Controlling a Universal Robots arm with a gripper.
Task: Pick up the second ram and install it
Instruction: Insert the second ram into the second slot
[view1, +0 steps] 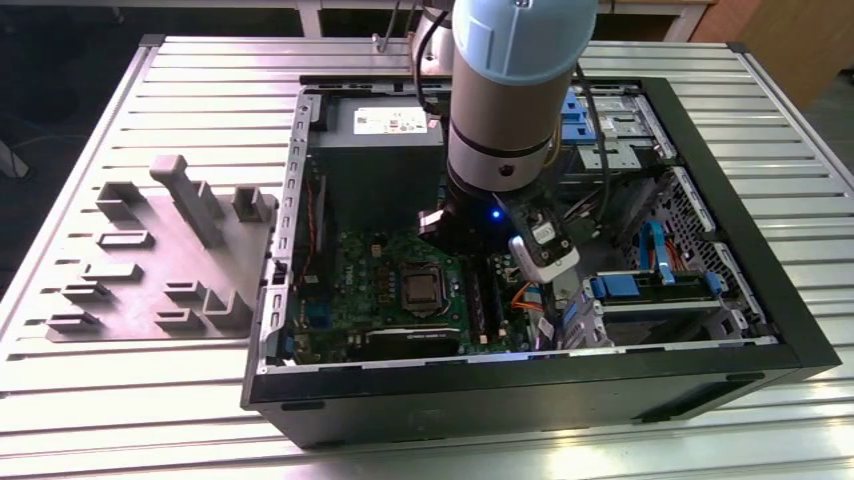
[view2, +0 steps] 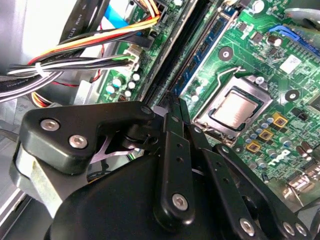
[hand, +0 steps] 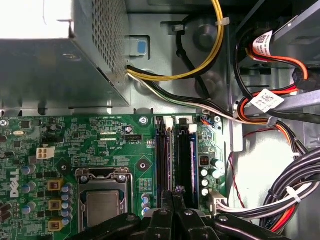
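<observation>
My gripper is low inside the open computer case, over the two long sockets beside the processor. Its fingertips are pressed together on the top edge of the second ram, a thin dark strip standing in the socket farther from the processor, seen edge-on in the second wrist view. A blue-green memory strip sits in the neighbouring socket, closer to the processor. In the exterior view the arm's wrist covers the fingers.
The grey holder blocks stand on the slatted table at the exterior view's left. The grey power-supply box sits beyond the motherboard. Bundled cables crowd the side away from the processor socket.
</observation>
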